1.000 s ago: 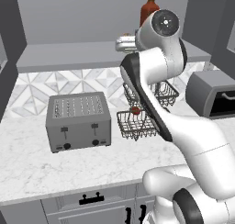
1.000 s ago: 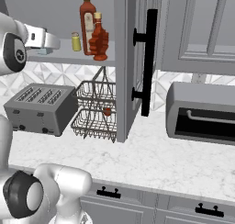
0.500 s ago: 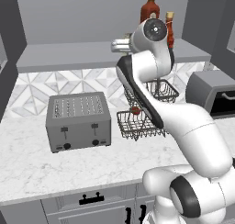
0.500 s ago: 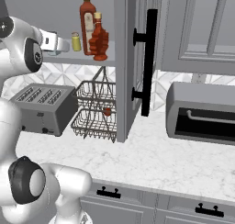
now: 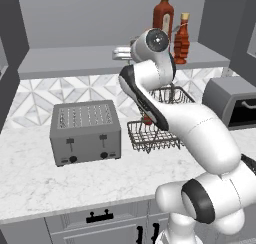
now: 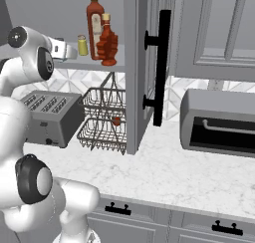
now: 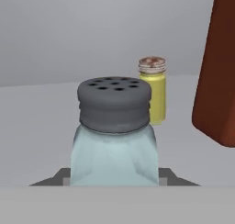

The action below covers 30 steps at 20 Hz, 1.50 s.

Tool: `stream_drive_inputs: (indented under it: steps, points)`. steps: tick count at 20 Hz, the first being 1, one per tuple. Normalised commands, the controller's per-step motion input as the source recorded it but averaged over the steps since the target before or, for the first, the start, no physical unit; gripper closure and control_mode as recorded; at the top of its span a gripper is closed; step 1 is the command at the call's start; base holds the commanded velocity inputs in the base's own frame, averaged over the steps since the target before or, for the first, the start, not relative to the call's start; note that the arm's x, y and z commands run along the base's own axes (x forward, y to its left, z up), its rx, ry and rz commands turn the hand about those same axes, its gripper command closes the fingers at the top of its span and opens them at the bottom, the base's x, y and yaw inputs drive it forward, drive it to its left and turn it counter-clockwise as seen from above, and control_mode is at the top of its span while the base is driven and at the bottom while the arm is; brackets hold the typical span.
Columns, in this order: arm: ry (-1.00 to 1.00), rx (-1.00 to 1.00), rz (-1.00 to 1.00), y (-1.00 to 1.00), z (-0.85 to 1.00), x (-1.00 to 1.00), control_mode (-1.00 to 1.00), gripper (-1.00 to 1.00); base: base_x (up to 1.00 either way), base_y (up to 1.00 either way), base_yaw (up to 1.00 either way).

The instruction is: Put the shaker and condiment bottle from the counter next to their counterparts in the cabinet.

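I have the tool (image 7: 114, 184) clamped on the blue-grey glass shaker (image 7: 114, 131), upright over the cabinet shelf (image 6: 94, 66). Just behind it stands the yellow shaker (image 7: 153, 90), beside the red sauce bottle (image 6: 94, 20) and the maple-leaf condiment bottle (image 6: 107, 43).

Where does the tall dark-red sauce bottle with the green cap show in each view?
Left base view: sauce bottle at top centre, left of the leaf-shaped bottle.
Right base view: upper left, behind the leaf-shaped bottle.
Hand view: right edge, cut off, right of the shaker.
Shared landmark: the light-grey shelf board it stands on.
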Motion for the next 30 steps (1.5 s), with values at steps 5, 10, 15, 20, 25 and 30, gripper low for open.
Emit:
stream_drive_inputs:
  steps: [5, 10, 15, 20, 25, 30]
  points:
    - [0.0, 0.0, 0.0, 0.21, -0.08, 0.43, -1.0, 1.0, 0.0, 0.0, 0.0]
    - [0.0, -0.01, 0.0, 0.17, -0.24, 0.45, -1.0, 1.0, 0.0, 0.0, 0.0]
    - [-0.01, -0.06, 0.0, 0.08, -0.24, 0.44, -1.0, 1.0, 0.0, 0.0, 0.0]
    - [-0.01, -0.05, 0.0, 0.0, -0.25, 0.31, -1.0, 1.0, 0.0, 0.0, 0.0]
    - [-0.08, -0.01, 0.0, 0.0, -0.3, 0.32, -1.0, 1.0, 0.0, 0.0, 0.0]
    - [-0.09, 0.0, 0.0, -0.02, -0.25, 0.32, -1.0, 1.0, 0.0, 0.0, 0.0]
